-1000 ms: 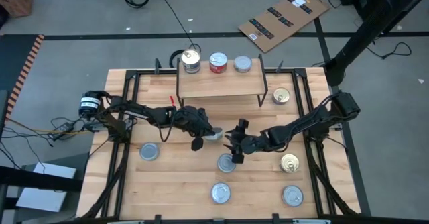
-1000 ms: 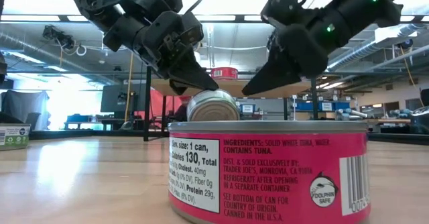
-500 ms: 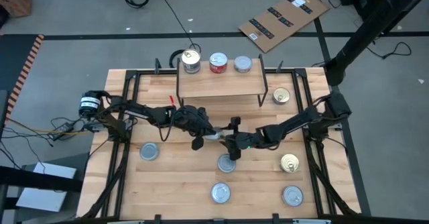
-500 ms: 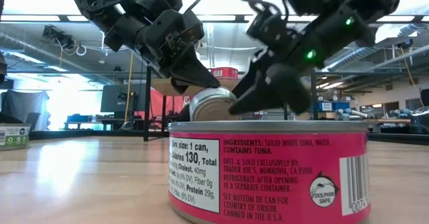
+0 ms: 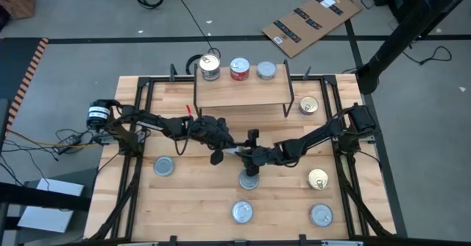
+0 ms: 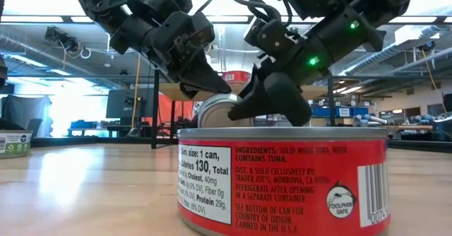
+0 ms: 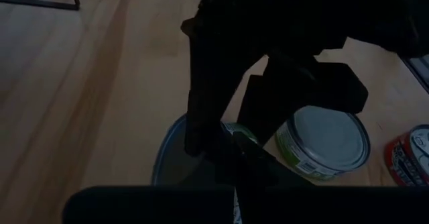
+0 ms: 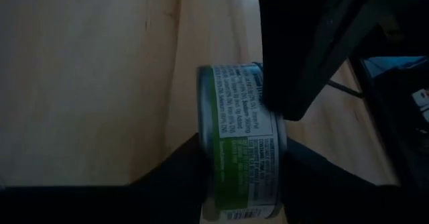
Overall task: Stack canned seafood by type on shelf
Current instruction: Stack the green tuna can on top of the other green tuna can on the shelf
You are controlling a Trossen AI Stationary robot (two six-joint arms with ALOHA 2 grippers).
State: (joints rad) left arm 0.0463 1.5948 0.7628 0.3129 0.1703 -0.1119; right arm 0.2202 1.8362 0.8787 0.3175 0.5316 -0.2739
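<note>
A silver-topped can with a green label [image 8: 241, 123] stands on edge in mid-table between my two grippers. My left gripper [image 5: 228, 146] comes from the table's left and is shut on the can's upper edge. My right gripper [image 5: 247, 155] comes from the right, its fingers closed on the can. The shelf [image 5: 241, 93] stands at the far side, with a gold-topped can [image 5: 210, 67], a red can [image 5: 239, 69] and a silver can [image 5: 266, 71] in a row along its far edge. My left gripper pinches the can's rim at its upper edge [image 6: 214, 99] between its shut fingers, slanting down from the table's left. The can is tilted on edge below the fingers; the near red can hides its lower part. My right gripper has the can between its two fingers, one against each flat end [image 8: 201, 150]. It slants down from the table's right. The label wall [image 8: 244, 137] faces the wrist camera, and the can stays on edge.
Loose cans lie on the table: one at the left [image 5: 163, 166], one just near of the grippers [image 5: 249, 180], two near the front edge [image 5: 243, 211] [image 5: 320, 215], and gold-topped ones at the right [image 5: 318, 178] [image 5: 309, 106]. A red tuna can [image 6: 282, 183] fills the low view's foreground.
My right gripper has moved toward the table's left and a little down to the can in my left gripper. It has rolled at the wrist, and its fingers have closed from wide open onto the can. The left gripper and the can have kept still.
</note>
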